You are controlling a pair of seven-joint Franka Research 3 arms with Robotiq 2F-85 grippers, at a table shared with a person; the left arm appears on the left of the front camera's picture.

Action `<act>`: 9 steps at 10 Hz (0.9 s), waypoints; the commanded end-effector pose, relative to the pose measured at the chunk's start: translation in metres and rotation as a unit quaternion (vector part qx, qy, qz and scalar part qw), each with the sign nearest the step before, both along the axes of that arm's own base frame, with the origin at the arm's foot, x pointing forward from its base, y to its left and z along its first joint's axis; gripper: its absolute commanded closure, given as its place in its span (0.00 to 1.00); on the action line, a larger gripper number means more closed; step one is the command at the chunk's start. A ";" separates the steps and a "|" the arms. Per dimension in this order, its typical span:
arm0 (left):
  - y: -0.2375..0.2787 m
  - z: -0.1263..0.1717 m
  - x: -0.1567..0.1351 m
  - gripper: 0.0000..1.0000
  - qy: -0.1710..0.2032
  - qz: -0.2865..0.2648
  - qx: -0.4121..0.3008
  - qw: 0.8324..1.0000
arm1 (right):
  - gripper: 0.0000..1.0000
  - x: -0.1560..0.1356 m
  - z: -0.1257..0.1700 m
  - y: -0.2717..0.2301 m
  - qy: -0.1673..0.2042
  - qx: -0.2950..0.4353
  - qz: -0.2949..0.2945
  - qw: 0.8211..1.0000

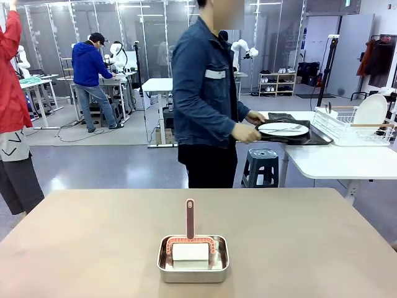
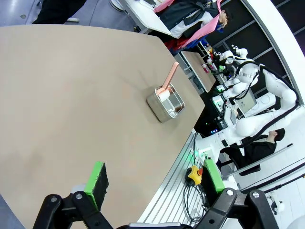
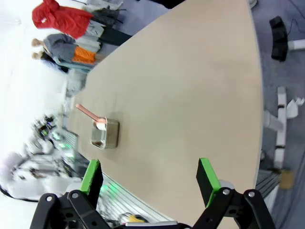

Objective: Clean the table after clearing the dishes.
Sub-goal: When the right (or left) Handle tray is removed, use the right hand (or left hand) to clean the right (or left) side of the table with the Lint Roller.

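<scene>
Front view: a person [image 1: 205,93] in a denim jacket stands beyond the far edge of the table [image 1: 93,248], turned toward the white side table [image 1: 347,164].
Dishes: one white plate [image 1: 283,129] with cutlery across it lies on a dark tray [image 1: 307,138]. The tray is at the side table's edge, just beside the wire rack [image 1: 350,124].
Person's hands [image 1: 247,132]: both grip the near end of the tray.
Table top: beige, carrying a steel pan [image 1: 193,261] near the robot's edge, about mid-width.
Pan contents: a white block [image 1: 190,251] and a brush [image 1: 190,218] with its pink handle upright.
Left gripper [image 2: 155,179]: jaws spread wide with nothing between the green pads. It hangs above the table's near edge, well apart from the pan.
Right gripper [image 3: 148,175]: jaws wide and empty, above the table top, well apart from the pan.
</scene>
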State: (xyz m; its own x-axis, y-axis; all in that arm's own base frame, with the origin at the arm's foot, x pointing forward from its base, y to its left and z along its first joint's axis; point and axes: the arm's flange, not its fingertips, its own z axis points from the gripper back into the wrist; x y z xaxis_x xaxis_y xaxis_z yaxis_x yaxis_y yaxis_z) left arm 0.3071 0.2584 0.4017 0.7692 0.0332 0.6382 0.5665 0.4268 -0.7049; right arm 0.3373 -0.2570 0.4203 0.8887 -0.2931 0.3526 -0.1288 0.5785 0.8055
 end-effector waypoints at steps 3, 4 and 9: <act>0.000 0.002 -0.006 0.00 0.001 -0.001 0.001 1.000 | 0.00 0.080 0.088 0.165 -0.054 -0.219 0.192 0.955; 0.000 0.002 -0.006 0.00 0.001 -0.001 0.001 1.000 | 0.00 0.096 0.094 0.221 -0.061 -0.256 0.251 0.931; 0.000 0.002 -0.006 0.00 0.001 -0.001 0.001 1.000 | 0.00 0.085 0.050 0.460 -0.124 -0.398 0.437 0.797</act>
State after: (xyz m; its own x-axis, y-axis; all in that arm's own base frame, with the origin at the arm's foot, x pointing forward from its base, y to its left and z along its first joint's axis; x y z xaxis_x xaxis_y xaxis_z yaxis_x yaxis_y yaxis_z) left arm 0.3057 0.2592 0.4015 0.7692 0.0365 0.6380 0.5648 0.4280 -0.7055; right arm 0.4142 0.2039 0.4804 0.5166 0.7840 0.3442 -0.8562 0.4749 0.2035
